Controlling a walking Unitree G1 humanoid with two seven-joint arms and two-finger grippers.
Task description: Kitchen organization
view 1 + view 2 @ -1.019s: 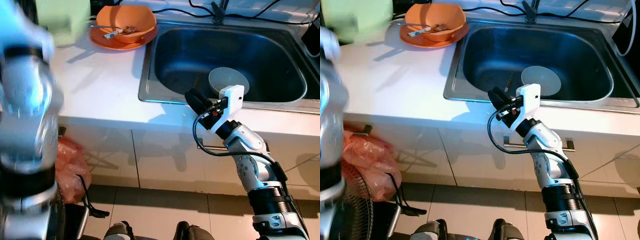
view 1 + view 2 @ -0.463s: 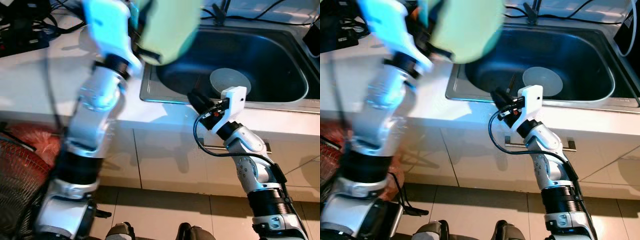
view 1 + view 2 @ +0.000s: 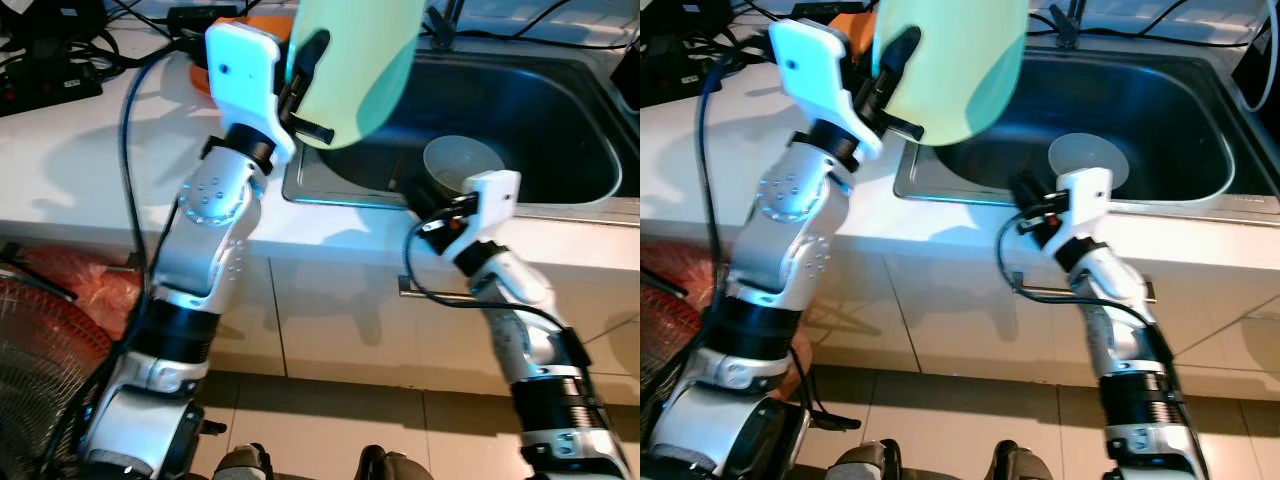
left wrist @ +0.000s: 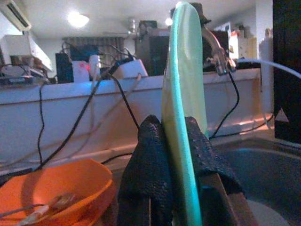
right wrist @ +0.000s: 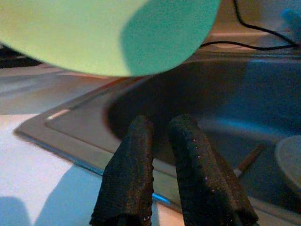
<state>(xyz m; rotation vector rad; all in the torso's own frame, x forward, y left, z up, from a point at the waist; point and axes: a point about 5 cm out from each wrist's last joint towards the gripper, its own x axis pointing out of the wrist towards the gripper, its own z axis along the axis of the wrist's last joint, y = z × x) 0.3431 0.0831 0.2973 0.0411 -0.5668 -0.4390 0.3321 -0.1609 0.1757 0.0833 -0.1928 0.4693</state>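
One pale green plate (image 3: 355, 65) is clamped edge-up in the left pincer (image 4: 176, 141), held over the sink's (image 3: 560, 110) left rim — open basin lies to its right. The right pincer (image 5: 164, 174), fingers together and empty, hovers at the sink's near edge, near a grey bowl (image 3: 460, 165).

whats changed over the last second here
The left gripper carried the green plate from the far left counter across to the sink edge, keeping hold of it. The right gripper stayed by the sink's front rim, empty; the white dish stayed in the basin.
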